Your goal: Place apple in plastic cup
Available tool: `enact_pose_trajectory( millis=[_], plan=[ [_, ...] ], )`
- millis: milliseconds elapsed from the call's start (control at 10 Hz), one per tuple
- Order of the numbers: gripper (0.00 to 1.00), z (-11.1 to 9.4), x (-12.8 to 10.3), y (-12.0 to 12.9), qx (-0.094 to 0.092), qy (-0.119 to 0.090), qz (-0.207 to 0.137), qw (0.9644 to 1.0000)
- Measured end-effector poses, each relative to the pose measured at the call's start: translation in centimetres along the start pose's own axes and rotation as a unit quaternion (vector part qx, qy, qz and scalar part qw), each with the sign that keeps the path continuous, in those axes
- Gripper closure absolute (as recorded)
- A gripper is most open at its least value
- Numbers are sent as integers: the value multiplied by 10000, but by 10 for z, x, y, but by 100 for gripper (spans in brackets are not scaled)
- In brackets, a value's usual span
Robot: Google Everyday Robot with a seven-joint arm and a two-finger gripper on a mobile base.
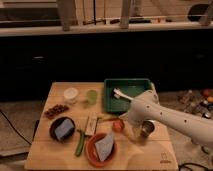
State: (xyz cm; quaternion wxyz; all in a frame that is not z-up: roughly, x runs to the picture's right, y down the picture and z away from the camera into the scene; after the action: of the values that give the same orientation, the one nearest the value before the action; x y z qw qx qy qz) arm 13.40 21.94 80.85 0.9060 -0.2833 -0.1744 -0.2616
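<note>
The apple (pixel 118 125) is a small orange-red fruit on the wooden board (pixel 45 152), just right of centre. The plastic cup (pixel 92 96) is a pale yellow-green tumbler standing near the board's back edge, left of the green tray. My gripper (pixel 128 121) is at the end of the white arm that comes in from the right. It sits low over the board, right beside the apple on its right side.
A green tray (pixel 113 90) with a white brush stands at the back right. A white round cup (pixel 71 94), a heap of reddish-brown bits (pixel 56 109), a dark bowl (pixel 63 128), an orange plate (pixel 101 148), a green vegetable (pixel 80 143) and a dark metal cup (pixel 147 128) are on the board.
</note>
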Motion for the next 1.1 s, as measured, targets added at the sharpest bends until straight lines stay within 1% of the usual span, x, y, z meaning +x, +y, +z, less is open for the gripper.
enact_pose_trajectory(
  millis=[200, 500, 700, 1100],
  plan=[
    [20, -4, -3, -3, 44, 7, -78, 10000],
    [20, -8, -15, -14, 95, -44, -373, 9993],
    [20, -7, -23, -15, 67, -118, -573, 9983],
    [21, -2, -36, -14, -58, -214, -887, 9958]
  ],
)
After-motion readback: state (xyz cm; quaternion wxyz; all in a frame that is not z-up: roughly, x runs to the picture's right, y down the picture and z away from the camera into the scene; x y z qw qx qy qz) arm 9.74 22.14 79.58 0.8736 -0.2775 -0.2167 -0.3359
